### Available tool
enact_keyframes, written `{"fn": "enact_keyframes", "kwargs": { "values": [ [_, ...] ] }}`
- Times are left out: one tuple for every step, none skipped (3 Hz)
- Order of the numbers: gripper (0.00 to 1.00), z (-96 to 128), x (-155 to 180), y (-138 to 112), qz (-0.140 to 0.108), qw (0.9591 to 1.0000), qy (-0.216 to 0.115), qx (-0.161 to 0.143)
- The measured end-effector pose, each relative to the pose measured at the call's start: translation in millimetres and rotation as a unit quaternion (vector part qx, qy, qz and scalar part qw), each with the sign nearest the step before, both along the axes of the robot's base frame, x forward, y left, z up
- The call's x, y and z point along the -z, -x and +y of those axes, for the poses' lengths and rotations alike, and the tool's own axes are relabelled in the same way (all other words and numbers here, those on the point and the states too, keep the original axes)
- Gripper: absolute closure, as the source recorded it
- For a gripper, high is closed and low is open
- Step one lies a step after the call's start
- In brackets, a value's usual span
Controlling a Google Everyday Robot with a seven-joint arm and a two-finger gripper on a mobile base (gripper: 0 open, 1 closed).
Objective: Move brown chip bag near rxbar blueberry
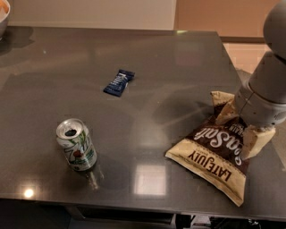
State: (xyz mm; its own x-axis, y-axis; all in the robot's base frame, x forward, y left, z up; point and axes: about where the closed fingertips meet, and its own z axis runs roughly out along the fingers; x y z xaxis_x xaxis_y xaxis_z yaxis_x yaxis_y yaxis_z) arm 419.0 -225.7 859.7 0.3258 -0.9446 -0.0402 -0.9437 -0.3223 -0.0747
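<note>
The brown chip bag (210, 154) lies flat at the right of the dark grey table (147, 80), with its "Sea Salt" and "LATE JULY" lettering upside down to the camera. My gripper (246, 130) is down on the bag's upper right end, and the grey wrist (263, 96) above it hides that part of the bag. The rxbar blueberry (119, 82), a small navy-blue wrapper, lies flat near the table's middle, well to the left of and beyond the bag.
A silver-green soda can (76, 144) stands upright at the front left. Part of a bowl (3, 13) shows at the far left corner. The table's right edge runs close beside the bag, and its front edge lies just below the bag.
</note>
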Motion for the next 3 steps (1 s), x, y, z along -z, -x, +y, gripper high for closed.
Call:
{"fn": "enact_keyframes", "kwargs": {
  "values": [
    [0.61,-1,-5,0,-0.004,0.9999,0.0,0.011],
    [0.85,1,-19,-8,-0.02,0.9993,0.009,0.029],
    [1.0,14,-32,-31,-0.046,0.9983,0.014,0.033]
  ]
}}
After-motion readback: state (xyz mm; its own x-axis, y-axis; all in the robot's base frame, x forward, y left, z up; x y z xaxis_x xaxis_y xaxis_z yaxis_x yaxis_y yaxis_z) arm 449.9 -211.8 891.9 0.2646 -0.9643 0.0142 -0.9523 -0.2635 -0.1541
